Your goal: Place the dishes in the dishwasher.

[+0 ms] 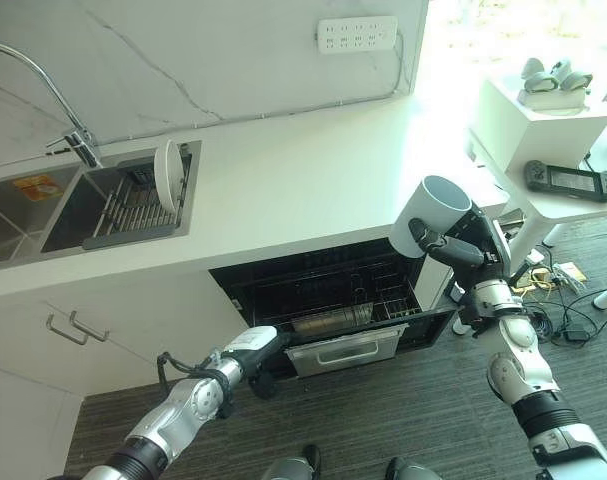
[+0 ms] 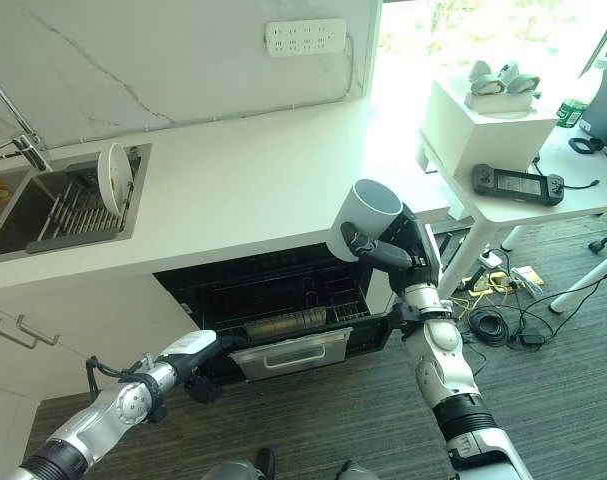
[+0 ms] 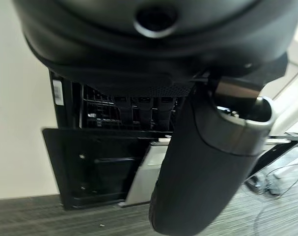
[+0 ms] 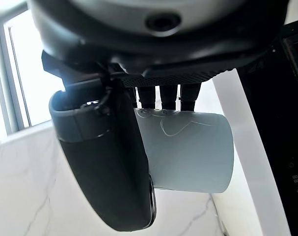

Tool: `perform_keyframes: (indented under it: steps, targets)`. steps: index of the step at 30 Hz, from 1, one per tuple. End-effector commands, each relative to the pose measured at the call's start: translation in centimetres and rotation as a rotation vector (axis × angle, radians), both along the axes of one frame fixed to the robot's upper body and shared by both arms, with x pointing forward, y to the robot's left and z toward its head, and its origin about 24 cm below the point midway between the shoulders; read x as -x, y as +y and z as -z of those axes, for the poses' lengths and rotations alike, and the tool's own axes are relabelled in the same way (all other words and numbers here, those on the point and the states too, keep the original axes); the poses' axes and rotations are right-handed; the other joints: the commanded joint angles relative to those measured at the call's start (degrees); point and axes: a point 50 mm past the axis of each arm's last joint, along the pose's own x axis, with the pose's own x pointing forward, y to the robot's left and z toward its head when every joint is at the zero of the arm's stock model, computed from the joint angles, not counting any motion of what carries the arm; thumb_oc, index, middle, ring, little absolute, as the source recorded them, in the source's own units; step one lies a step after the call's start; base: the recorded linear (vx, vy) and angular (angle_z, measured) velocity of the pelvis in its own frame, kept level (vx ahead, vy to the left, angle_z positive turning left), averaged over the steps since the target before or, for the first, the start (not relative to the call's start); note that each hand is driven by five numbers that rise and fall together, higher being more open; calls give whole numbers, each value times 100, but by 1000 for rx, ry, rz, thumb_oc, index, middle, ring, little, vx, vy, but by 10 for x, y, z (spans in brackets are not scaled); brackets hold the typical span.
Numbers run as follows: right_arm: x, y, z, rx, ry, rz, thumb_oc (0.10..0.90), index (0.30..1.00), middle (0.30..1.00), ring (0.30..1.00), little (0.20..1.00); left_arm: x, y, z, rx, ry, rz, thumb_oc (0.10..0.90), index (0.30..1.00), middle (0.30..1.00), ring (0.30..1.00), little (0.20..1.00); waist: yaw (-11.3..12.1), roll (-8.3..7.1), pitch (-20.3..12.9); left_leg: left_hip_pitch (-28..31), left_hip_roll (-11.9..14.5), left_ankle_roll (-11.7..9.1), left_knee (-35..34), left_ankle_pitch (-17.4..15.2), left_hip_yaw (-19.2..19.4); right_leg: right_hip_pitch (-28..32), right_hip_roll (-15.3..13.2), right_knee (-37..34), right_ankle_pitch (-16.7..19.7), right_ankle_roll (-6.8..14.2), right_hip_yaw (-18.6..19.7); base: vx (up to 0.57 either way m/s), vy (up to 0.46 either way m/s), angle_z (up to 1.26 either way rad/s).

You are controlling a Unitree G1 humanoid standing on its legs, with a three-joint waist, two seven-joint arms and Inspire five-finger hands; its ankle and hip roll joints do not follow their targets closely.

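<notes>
My right hand is shut on a white cup, which lies tilted with its mouth up and away, beside the counter's right end and above the dishwasher's right corner. The right wrist view has the thumb and fingers wrapped round the cup. The dishwasher under the counter is open, its dark door down and a silver-fronted drawer pulled out. My left hand hangs low by the door's front left corner, relaxed and holding nothing. A white plate stands in the sink rack.
The sink with its tap lies at the counter's left. A white side table with a game controller stands to the right, with cables on the floor under it. Cabinet handles stick out at the lower left.
</notes>
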Motion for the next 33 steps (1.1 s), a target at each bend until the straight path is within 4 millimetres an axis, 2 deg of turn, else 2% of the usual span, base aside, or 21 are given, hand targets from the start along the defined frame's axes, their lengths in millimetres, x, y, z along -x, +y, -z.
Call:
perform_keyframes:
  steps: [1,5,8,12,16,18,27,29,33]
  targets:
    - [-7,12,-74,68,-348,-84,400,300,300,300,300,-23,4,-33,-63,-222,13,800,900,900,900,900,133,-123,-214,0,153,-49,663,-1013,-64,590,-5,-367,-338,508,-23,90,-18,4]
    - [-11,16,-90,98,-384,-95,400,300,300,300,300,-35,3,-34,-91,-310,-33,800,900,900,900,900,133,-115,56,-81,138,-47,663,-863,-330,621,163,-367,-317,361,-88,37,-50,22]
    - [-14,21,-95,127,-397,-114,400,300,300,300,300,-41,-5,-21,-77,-285,-59,800,900,900,900,900,81,-113,202,-161,163,-107,663,-813,-403,552,210,-367,-341,306,-152,21,-74,27]
    - [-13,24,-99,149,-397,-142,400,300,300,300,300,-30,-19,3,-107,-109,-7,800,900,900,900,900,-19,-83,233,-211,209,-198,663,-770,-393,518,261,-367,-383,253,-178,61,-12,13]
    - [-10,27,-103,162,-409,-174,400,300,300,300,300,-21,-24,16,-109,3,12,800,900,900,900,900,-106,-26,263,-231,235,-244,663,-736,-366,515,293,-367,-410,221,-161,49,22,-1]
    - [-6,30,-105,173,-416,-204,400,300,300,300,300,-10,-31,22,-117,120,92,800,900,900,900,900,-190,43,292,-241,265,-275,663,-721,-318,496,303,-367,-425,204,-132,34,63,-11]
    - [-5,33,-95,201,-384,-233,400,300,300,300,300,11,-47,28,-163,391,301,800,900,900,900,900,-335,168,292,-159,248,-291,663,-755,-211,537,253,-367,-454,230,-64,9,41,-7]
    - [-5,31,-91,231,-358,-246,400,300,300,300,300,17,-46,26,-198,478,341,800,900,900,900,900,-384,261,291,-125,223,-292,663,-771,-172,549,224,-367,-458,257,-47,-4,89,1]
    - [-5,29,-85,276,-319,-278,400,300,300,300,300,18,-44,21,-209,494,362,800,900,900,900,900,-384,295,286,-119,209,-293,663,-782,-157,554,204,-367,-466,271,-41,-1,18,0]
